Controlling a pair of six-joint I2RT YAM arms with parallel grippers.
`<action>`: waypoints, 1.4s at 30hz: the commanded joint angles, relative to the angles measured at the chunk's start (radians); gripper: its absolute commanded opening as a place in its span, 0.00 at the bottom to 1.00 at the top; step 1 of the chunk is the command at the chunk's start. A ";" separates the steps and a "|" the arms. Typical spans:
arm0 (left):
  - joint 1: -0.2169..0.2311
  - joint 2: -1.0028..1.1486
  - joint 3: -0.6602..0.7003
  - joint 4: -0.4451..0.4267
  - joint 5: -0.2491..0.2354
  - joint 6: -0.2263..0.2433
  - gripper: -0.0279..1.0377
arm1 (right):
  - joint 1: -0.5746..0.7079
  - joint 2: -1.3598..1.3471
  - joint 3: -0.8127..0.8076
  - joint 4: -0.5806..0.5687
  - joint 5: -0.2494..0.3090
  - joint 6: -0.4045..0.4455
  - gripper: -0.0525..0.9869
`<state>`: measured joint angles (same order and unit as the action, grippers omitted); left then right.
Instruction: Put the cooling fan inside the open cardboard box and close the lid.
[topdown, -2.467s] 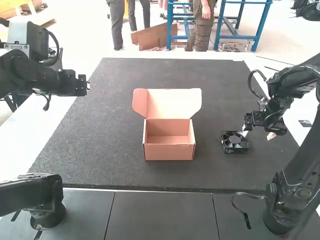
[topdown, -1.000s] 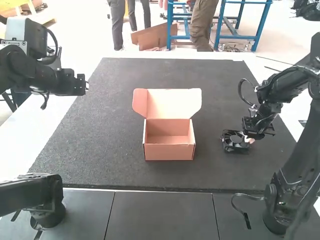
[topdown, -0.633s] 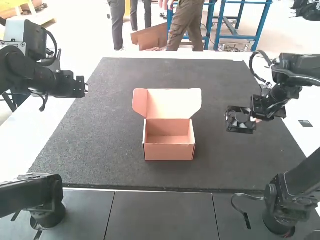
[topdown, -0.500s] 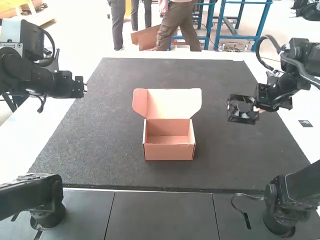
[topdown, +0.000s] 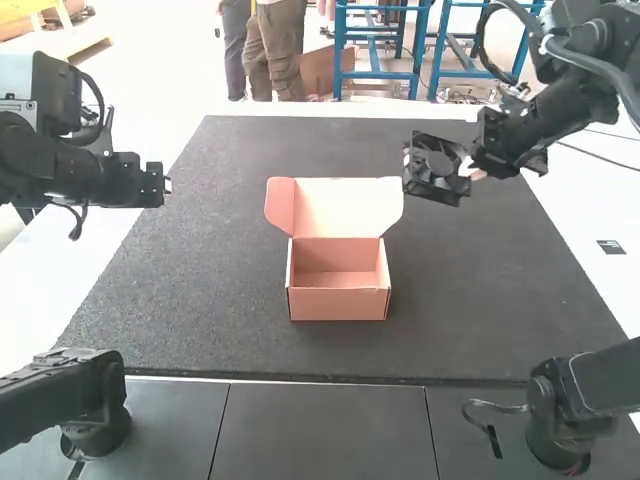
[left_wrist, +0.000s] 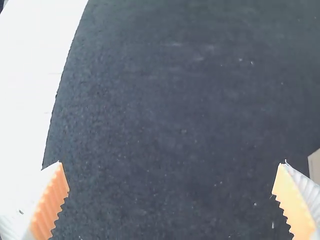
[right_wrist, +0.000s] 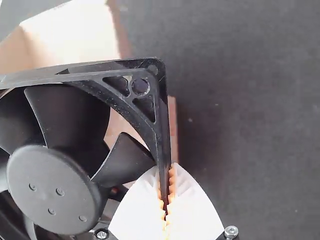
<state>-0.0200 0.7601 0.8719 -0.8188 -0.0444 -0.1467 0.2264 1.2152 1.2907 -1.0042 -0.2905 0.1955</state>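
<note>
My right gripper (topdown: 480, 162) is clamped on the black square plastic cooling fan (topdown: 436, 168) and holds it in the air above the table. The fan sticks out from the gripper toward the middle, tilted, near the right rear corner of the open brown cardboard box (topdown: 338, 275). In the right wrist view, the white ribbed fingers (right_wrist: 192, 205) pinch one thin side of the fan's frame, and the rest of the fan lies off to one side of them. The box stands mid-table on the black rubbery mat (topdown: 200, 270), its lid flap upright at the back. My left gripper (topdown: 156, 185) hangs over the mat's left edge, well apart from the box, fingers spread wide.
</note>
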 joint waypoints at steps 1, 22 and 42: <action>-0.011 -0.010 0.003 0.004 0.000 0.006 0.94 | 0.128 -0.005 0.030 0.001 0.002 0.111 0.03; -0.011 -0.019 -0.001 0.029 -0.002 0.007 0.94 | 0.502 0.245 -0.002 0.134 0.237 0.246 0.03; -0.011 -0.019 -0.001 0.061 -0.002 0.007 0.94 | 0.496 0.544 0.045 0.262 0.235 0.309 0.03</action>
<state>-0.0200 0.7582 0.8719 -0.7670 -0.0444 -0.1467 0.7204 1.7462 1.3170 -0.7475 -0.0620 0.4957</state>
